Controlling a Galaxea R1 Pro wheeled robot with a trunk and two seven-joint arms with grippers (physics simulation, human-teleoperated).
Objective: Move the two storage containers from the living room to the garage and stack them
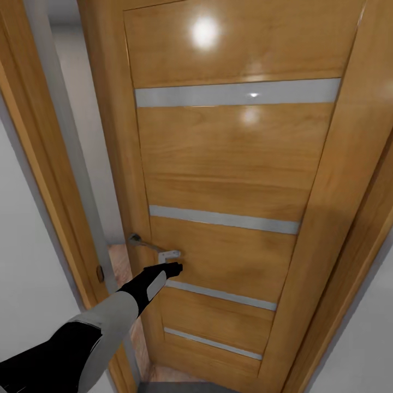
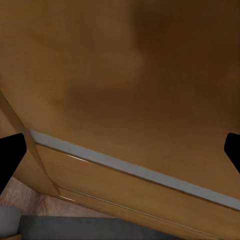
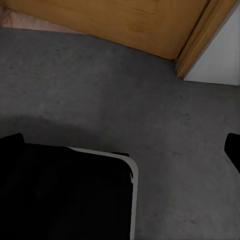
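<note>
Doorway travel step, judging by the scene: a wooden door (image 1: 229,180) with grey stripes spans the head view. At lower left, the left gripper (image 1: 176,268) reaches just beside the metal handle (image 1: 147,243), fingers spread apart. The right gripper's (image 3: 122,145) fingers, also apart, hang over grey concrete floor (image 3: 165,100). Neither storage container is visible. Next, the door likely needs swinging wider.

Our left arm (image 1: 109,322) reaches forward and up from the lower left of the head view, nearly straight, black upper part, grey-white forearm, black wrist. Left tool (image 1: 176,268) is at the arm's far end, tip pointed ahead. In the left wrist view its two black fingertips (image 2: 10,155) sit far apart, so the tool is spread wide. Right tool fingertips (image 3: 10,142) are likewise wide apart, pointing downward, above our own black base (image 3: 65,195).
</note>
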